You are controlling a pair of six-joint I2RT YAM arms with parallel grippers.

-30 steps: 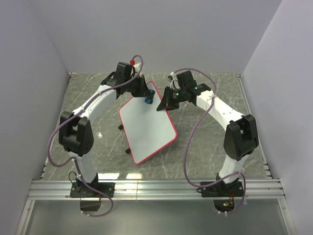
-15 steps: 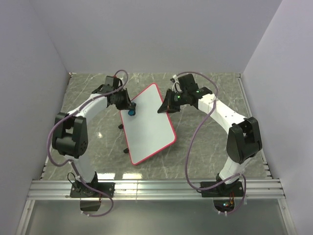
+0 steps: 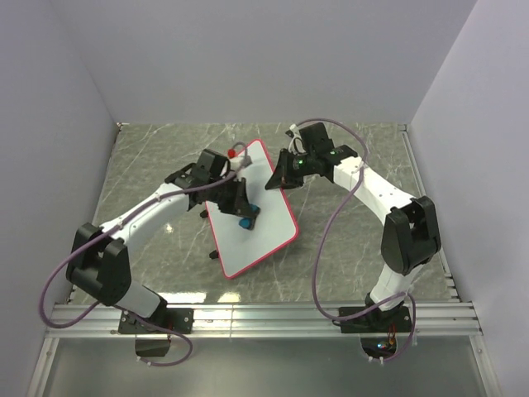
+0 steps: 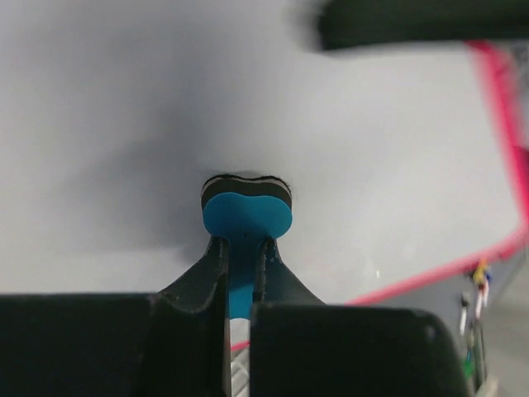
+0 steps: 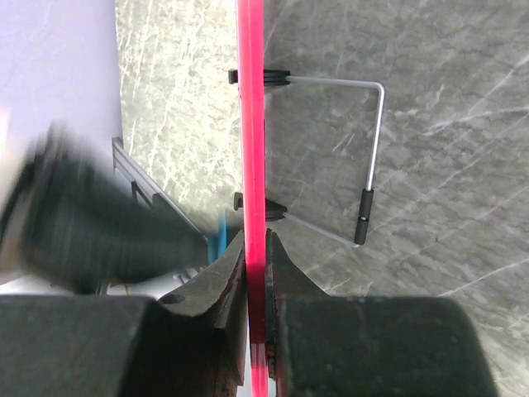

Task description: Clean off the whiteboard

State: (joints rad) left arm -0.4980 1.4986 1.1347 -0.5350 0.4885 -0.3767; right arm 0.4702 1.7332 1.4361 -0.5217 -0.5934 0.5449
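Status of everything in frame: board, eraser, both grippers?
whiteboard: rim clamped at its far right edge, no marks visible on its face.
eraser: gripped by its blue handle, felt side against the whiteboard.
left gripper: shut on the eraser.
right gripper: shut on the whiteboard rim.

Bright even light, soft shadows; wrist views blurred, perhaps motion

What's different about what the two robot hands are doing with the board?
The left gripper pinches the blue eraser, while the right gripper pinches the whiteboard by its red rim. The left gripper is over the board's white face, with the eraser against it. The right gripper sits at the board's far edge. Both are shut on something.
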